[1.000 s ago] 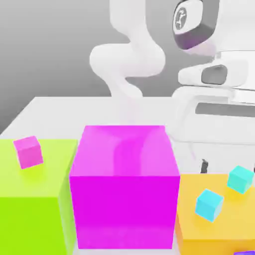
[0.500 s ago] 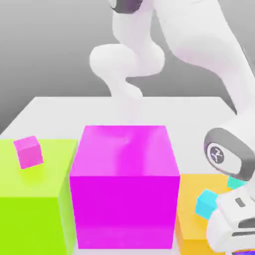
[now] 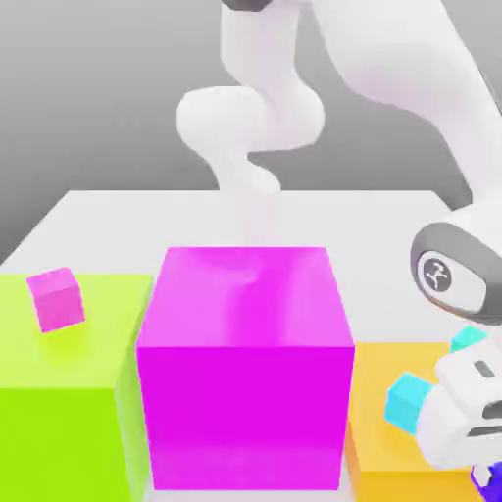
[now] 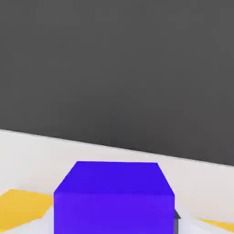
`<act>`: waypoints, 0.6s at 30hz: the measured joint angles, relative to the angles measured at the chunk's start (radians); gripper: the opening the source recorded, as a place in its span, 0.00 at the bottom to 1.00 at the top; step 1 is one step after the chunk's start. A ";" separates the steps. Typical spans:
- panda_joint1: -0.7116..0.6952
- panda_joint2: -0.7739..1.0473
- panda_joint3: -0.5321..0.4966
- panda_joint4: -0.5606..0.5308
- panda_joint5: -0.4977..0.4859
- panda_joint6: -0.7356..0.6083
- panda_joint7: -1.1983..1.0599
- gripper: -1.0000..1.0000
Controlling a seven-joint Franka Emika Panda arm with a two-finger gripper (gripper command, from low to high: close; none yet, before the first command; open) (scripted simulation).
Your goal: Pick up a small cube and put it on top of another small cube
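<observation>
Down at the lower right corner of the exterior view we find our hand [image 3: 478, 480], low over the orange block [image 3: 377, 431] and mostly cut by the frame's edge. Its fingers are closed around the small indigo cube [image 4: 113, 197], which the hand view shows close up in the lower middle of the frame, glossy and plain, with orange surface to either side below it. In the exterior view only a sliver of that indigo cube shows at the bottom right edge, beneath the white wrist housing.

We see two cyan small cubes on the orange block: one [image 3: 405, 401] just left of the wrist housing, partly covered by it, the other [image 3: 468, 339] higher up, near the right edge of the frame and tucked under the grey-ringed joint.

At centre stands the big magenta block [image 3: 245, 363], touching the orange block on its right. At the lower left sits the lime green block [image 3: 69, 412], with the pink small cube [image 3: 55, 299] resting on its top. All three big blocks stand on the white tabletop [image 3: 373, 225], which reaches back to the upper middle of the frame.
</observation>
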 joint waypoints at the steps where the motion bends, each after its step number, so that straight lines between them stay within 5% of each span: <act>1: 0.000 -0.032 0.017 -0.026 0.009 -0.007 -0.016 0.00; 14: 0.077 -0.478 0.166 -0.378 0.301 -0.048 -0.334 0.00; 18: 0.082 -0.376 0.149 -0.416 0.210 0.079 -0.274 0.00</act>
